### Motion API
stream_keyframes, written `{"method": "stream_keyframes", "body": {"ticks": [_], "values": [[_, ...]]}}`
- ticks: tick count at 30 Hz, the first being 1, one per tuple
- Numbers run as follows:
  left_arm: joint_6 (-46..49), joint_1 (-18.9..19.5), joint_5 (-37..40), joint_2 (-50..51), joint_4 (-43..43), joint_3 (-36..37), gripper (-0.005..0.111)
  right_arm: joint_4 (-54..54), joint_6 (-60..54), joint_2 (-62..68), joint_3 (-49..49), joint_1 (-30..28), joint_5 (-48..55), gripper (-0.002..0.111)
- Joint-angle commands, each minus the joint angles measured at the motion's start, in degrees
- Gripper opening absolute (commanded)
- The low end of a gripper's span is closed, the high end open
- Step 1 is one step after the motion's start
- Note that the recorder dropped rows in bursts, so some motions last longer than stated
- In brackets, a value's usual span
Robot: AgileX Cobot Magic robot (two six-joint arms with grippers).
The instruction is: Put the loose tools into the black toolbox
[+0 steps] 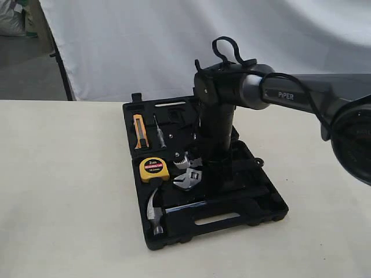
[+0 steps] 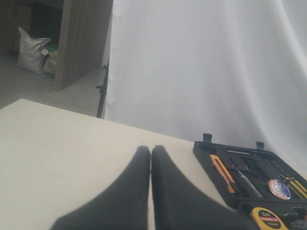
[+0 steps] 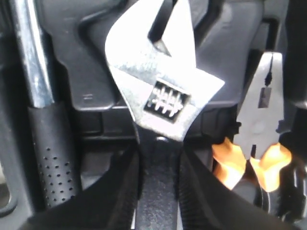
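Wrench [image 3: 163, 91] held over the black toolbox [image 1: 232, 217]
Its black handle is clamped by the right gripper [image 3: 159, 160]; the left gripper [image 2: 150, 155] is closed on nothing. "PiPER" is printed on the arm [image 1: 287, 95], "2m" on the tape measure [image 1: 154, 168].

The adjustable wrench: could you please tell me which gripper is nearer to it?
Right. The right gripper grips the adjustable wrench by its black handle, over the black toolbox. The left gripper is closed on nothing over bare table, off to the toolbox's side.
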Motion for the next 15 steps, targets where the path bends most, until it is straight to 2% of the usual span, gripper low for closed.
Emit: {"method": "stream_keyframes", "body": {"ticks": [1, 15], "values": [[-0.27, 1.45, -0.41, -0.18, 0.25, -0.15, 0.001, -0.9, 0.07, 1.11, 0.19, 0.36, 0.88, 0.0], [-0.27, 1.45, -0.41, -0.18, 0.25, -0.15, 0.001, -1.86, 0.19, 1.8, 0.19, 3.13, 1.04, 0.0]]}}
